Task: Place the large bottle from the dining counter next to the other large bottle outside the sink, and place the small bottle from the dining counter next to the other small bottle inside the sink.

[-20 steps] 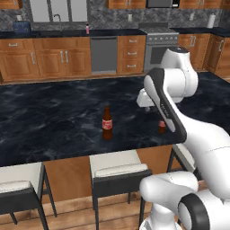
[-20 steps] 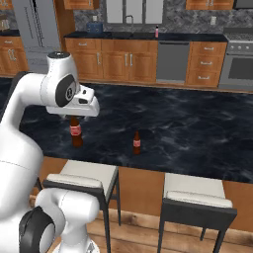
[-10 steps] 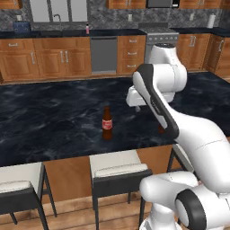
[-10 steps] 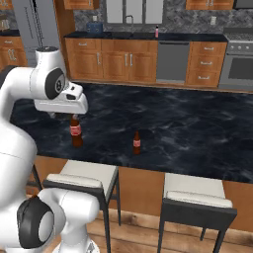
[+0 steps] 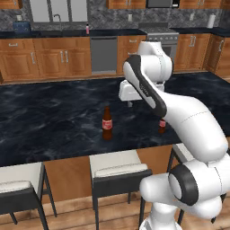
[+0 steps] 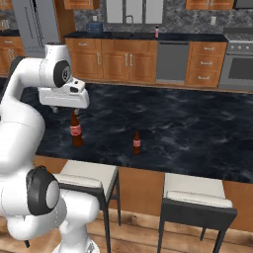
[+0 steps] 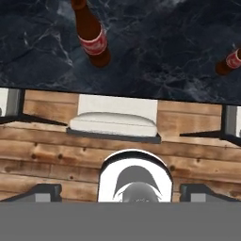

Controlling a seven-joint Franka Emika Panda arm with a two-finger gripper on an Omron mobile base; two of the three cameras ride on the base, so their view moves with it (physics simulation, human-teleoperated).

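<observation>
The large bottle [image 5: 107,123] [image 6: 75,131] [image 7: 92,37], tall, dark brown and red-labelled, stands upright on the dining counter [image 5: 49,121] near its front edge. The small bottle [image 6: 137,142] [image 7: 230,61] stands to its right, partly behind my arm in the left base view [image 5: 162,126]. My gripper [image 5: 130,104] [image 6: 64,109] [image 7: 121,192] hovers open high above a stool, short of the counter, with nothing between its fingers. Far back, the other large bottle [image 5: 87,29] [image 6: 157,32], pale pink, stands on the wall worktop beside the sink [image 5: 56,32] [image 6: 129,33].
Two stools [image 5: 114,168] [image 6: 200,195] stand against the counter's near side, one seat [image 7: 113,124] right under the hand. Wood cabinets, a dishwasher [image 5: 104,54] and a stove [image 5: 157,33] line the far wall across an open aisle.
My arm has swung left short of the counter, shifting the hand only slightly. The jaws stay open. Neither bottle has moved.
</observation>
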